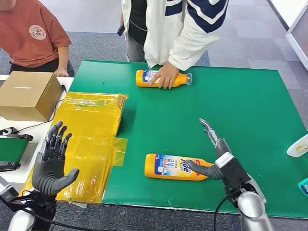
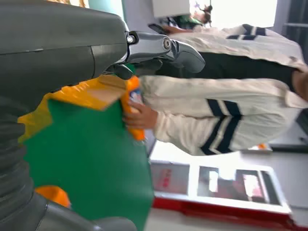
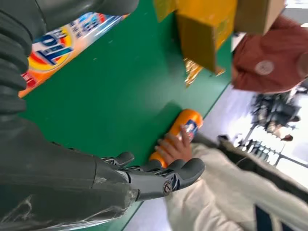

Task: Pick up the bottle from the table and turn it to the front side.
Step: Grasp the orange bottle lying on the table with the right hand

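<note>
Meanwhile right robot hand [image 1: 212, 154] spread wide, thumb touching bottle [image 1: 171, 166]; left robot hand [image 1: 51, 161] open.

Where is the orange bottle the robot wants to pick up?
In the head view, the near bottle lies on its side on the green mat, near the front edge, with the right hand at its cap end.

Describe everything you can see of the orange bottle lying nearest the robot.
The bottle is orange plastic and lies flat on its side on the green mat, near the front edge, neck towards the robot's right. A white, blue and red printed label faces up. The right robot hand is at its neck end: the thumb lies across the shoulder, the fingers are raised and spread beyond it. Whether the thumb actually touches cannot be told. The cap is hidden.
</note>
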You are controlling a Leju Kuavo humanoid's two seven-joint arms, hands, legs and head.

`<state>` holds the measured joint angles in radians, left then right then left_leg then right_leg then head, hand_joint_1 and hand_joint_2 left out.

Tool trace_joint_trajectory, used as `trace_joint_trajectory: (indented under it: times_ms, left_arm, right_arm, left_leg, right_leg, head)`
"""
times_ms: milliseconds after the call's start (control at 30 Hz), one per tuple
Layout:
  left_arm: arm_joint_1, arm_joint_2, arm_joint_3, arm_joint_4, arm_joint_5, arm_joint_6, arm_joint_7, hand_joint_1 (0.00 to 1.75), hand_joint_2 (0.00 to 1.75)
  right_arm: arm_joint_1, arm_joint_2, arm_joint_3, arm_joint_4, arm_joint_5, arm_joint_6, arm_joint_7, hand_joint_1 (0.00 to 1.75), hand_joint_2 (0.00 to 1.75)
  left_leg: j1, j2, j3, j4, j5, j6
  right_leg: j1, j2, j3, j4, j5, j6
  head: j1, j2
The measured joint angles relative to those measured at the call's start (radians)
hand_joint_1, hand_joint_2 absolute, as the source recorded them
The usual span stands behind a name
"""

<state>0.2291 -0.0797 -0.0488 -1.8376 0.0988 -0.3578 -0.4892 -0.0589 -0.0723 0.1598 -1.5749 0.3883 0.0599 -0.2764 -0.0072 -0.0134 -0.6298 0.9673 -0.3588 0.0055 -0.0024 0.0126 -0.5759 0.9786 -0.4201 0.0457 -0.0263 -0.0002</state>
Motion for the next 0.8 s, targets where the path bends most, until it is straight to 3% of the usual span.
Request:
trace_joint_trajectory:
  times_ms: [200,400,633,800]
  left_arm:
    - [0.04,-0.002,0.05,0.005,-0.133,0.042,-0.028,0.0,1.75]
    - [0.103,-0.019,0.097,0.005,-0.232,0.028,-0.048,0.0,1.75]
    - [0.116,-0.049,0.098,0.008,-0.271,0.019,-0.039,0.0,1.75]
    - [0.088,-0.05,0.064,0.007,-0.245,0.026,-0.024,0.0,1.75]
  right_arm:
    - [0.062,-0.001,-0.027,-0.015,0.056,-0.025,0.005,0.0,1.75]
    - [0.145,-0.001,-0.048,-0.057,0.137,-0.045,0.022,0.0,1.75]
    - [0.166,-0.001,-0.017,-0.038,0.533,-0.156,0.152,0.0,1.75]
    - [0.136,0.002,0.063,0.062,0.743,-0.219,0.187,0.0,1.75]
  left_leg:
    - [0.0,0.0,0.0,0.0,-0.001,0.0]
    - [0.0,0.0,0.0,0.0,-0.003,-0.001]
    - [0.0,0.0,0.001,0.0,-0.003,-0.001]
    - [0.0,0.0,0.001,0.0,-0.003,-0.001]
  right_leg:
    - [0.0,0.0,0.0,0.0,-0.001,0.0]
    - [0.0,0.0,0.0,0.0,-0.003,0.0]
    - [0.0,0.0,0.0,0.0,-0.003,0.0]
    - [0.0,0.0,0.001,0.0,-0.003,-0.001]
  head:
    - [0.0,0.0]
    - [0.0,0.0]
    - [0.0,0.0]
    - [0.0,0.0]
